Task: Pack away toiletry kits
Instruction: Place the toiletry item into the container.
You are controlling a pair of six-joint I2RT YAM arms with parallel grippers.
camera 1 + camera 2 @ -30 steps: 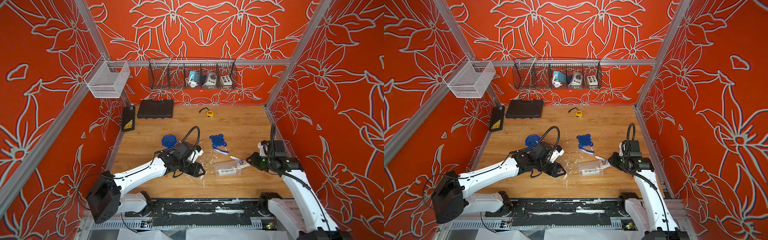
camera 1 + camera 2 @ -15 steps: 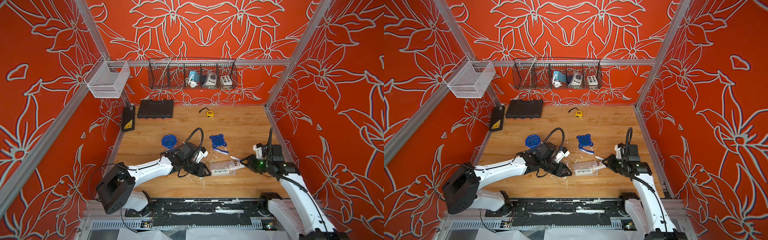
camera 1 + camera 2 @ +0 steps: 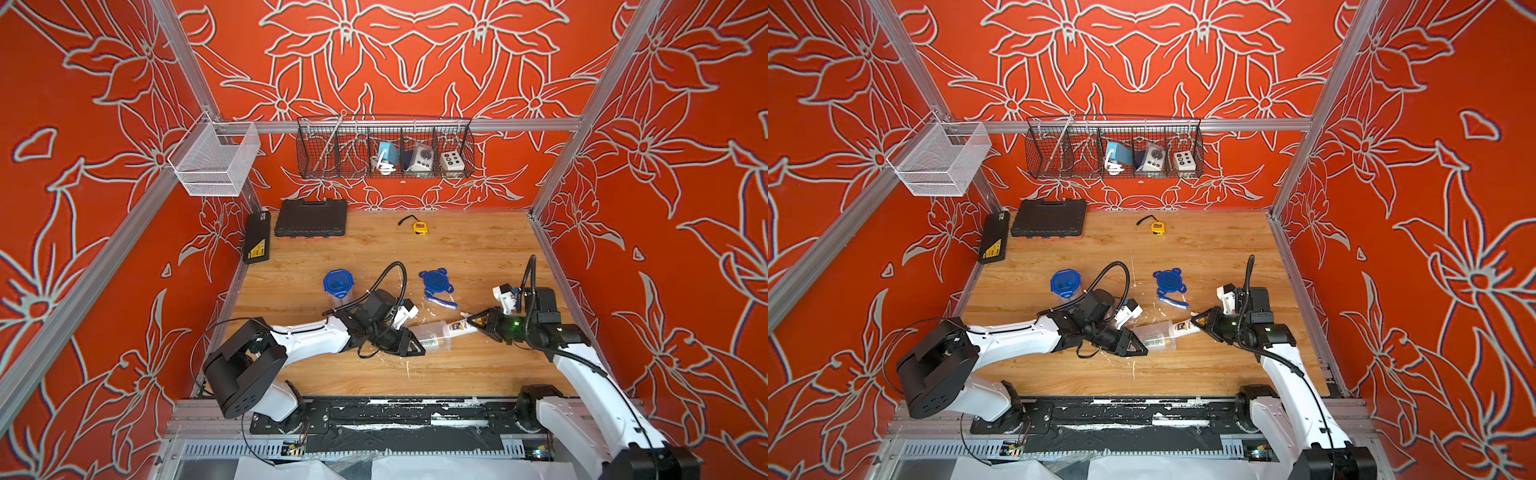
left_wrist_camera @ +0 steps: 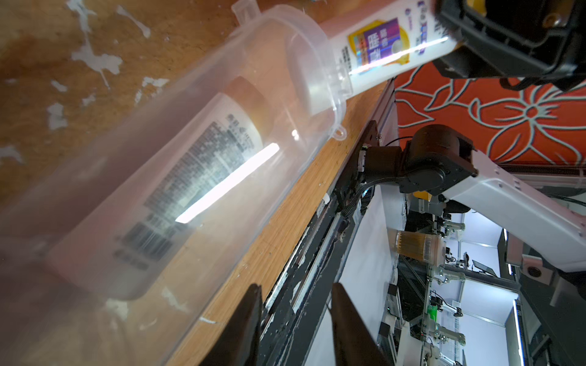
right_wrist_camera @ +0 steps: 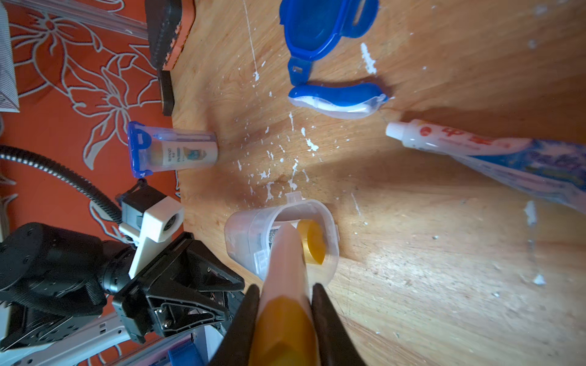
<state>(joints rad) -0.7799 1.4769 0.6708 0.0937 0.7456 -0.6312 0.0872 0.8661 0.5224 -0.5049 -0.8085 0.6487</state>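
Observation:
A clear tub (image 3: 434, 337) (image 3: 1156, 338) lies on its side on the wooden table, mouth toward my right arm. One yellow-capped white bottle (image 4: 177, 196) lies inside it. My right gripper (image 5: 285, 288) (image 3: 473, 322) is shut on a second yellow-capped bottle (image 5: 285, 253) (image 4: 380, 47), whose base end is in the tub's mouth. My left gripper (image 4: 295, 288) (image 3: 415, 347) is at the tub's base, with the tub beside one finger and nothing between the parted fingers. A closed tub with a blue lid (image 3: 338, 286) (image 5: 171, 152) stands farther back.
A loose blue clip lid (image 3: 435, 282) (image 5: 320, 25), a blue toothbrush (image 5: 336, 98) and a white-blue tube (image 5: 475, 145) lie behind the open tub. Two black tool cases (image 3: 311, 218) (image 3: 257, 237) and a yellow tape measure (image 3: 419, 227) sit at the back. Wire baskets (image 3: 384, 149) (image 3: 214, 160) hang on the walls.
My left gripper has slid right up to the tub's base and its jaws have narrowed. My right gripper has moved left, bringing its bottle into the tub's mouth.

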